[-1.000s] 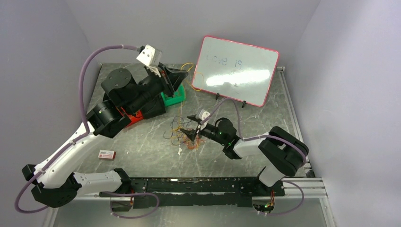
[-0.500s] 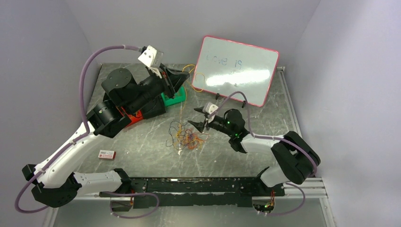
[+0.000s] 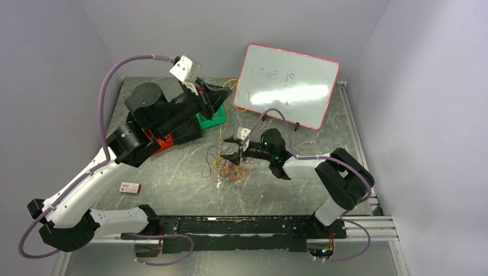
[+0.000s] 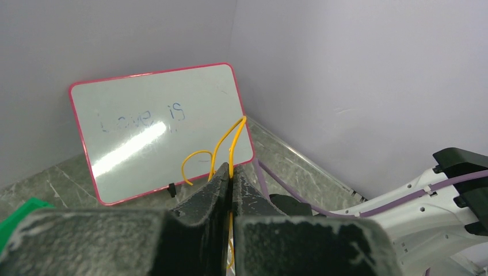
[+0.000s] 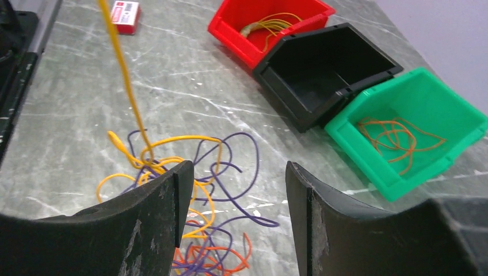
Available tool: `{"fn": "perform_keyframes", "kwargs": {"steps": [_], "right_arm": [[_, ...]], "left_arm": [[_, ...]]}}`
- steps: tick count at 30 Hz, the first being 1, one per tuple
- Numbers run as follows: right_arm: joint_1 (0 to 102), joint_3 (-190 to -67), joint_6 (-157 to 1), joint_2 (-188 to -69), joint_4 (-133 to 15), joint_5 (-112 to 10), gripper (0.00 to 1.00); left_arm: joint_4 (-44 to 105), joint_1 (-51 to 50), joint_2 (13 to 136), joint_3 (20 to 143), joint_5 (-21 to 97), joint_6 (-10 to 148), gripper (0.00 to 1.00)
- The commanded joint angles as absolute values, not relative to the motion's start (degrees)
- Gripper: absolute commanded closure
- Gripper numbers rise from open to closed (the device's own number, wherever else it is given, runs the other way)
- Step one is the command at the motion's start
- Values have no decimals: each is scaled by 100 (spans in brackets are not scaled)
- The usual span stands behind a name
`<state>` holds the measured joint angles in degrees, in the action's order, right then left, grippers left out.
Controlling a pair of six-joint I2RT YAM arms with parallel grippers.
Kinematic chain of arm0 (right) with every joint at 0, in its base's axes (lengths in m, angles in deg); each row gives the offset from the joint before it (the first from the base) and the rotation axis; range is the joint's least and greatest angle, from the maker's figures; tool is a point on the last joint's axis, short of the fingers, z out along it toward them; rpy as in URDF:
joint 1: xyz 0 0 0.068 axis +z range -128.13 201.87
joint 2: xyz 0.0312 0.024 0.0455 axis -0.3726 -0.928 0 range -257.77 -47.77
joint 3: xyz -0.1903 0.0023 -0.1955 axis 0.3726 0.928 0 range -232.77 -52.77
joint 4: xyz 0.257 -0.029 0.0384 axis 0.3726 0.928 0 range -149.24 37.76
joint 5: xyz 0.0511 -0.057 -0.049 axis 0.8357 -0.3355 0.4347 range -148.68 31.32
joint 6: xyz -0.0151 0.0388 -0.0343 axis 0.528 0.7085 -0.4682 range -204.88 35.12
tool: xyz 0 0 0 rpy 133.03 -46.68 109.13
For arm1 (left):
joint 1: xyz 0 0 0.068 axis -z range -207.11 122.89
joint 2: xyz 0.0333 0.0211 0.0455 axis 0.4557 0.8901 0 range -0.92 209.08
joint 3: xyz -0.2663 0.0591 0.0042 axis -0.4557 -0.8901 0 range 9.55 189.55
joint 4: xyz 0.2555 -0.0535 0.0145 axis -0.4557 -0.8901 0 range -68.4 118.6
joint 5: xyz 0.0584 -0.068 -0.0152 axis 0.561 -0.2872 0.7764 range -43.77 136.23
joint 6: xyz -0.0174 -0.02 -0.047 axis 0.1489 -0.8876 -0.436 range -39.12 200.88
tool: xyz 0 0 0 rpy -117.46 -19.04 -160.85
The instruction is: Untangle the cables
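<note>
Against the back wall, a pink-rimmed whiteboard [image 3: 288, 85] reads "Love is" in faint ink. Before it, the left tool [image 4: 231, 179] is pinched tight on one yellow cable [image 4: 223, 144], held high. The right tool [image 5: 239, 178] gapes wide, gripping nothing, above the tangled cables [image 5: 195, 190] on the grey marbled bench [image 3: 172, 184]. Pale lilac walls enclose it.

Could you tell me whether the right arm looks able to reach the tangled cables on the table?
Probably yes: the right gripper hangs with jaws open just over the tangled cables, nothing between. Only the yellow cable, held by the left gripper, rises beside one jaw.
</note>
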<state>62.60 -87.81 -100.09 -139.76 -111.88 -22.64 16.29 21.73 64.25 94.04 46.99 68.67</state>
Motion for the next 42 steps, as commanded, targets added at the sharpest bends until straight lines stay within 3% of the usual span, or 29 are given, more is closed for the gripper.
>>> {"fn": "perform_keyframes", "kwargs": {"steps": [1, 16, 20, 25, 26, 33, 42], "right_arm": [[6435, -8906, -10004, -14120, -11384, -2032, 37], [6629, -9349, -9098, -15180, -12983, -1953, 43], [6684, -9433, -8675, -15420, -13505, -1845, 60], [6673, -9235, -8191, -15431, -14125, -2340, 95], [6648, -9179, -8189, -15285, -14051, -2565, 100], [6194, -8519, -7821, -13680, -13104, -4194, 100], [4841, -9198, -7663, -11569, -8547, -5937, 100]], "left_arm": [[1700, 2140, 6445, 9555, 4541, 6923, 93], [1700, 2140, 6490, 9537, 4431, 6849, 93], [1716, 2141, 6495, 9508, 4458, 6841, 93], [1623, 2140, 6422, 9440, 4644, 6801, 93], [1551, 2140, 6376, 9418, 4789, 6792, 93], [882, 2140, 5504, 8818, 6758, 6507, 93], [-1431, 2141, 4377, 8704, 9401, 5225, 93]]}}
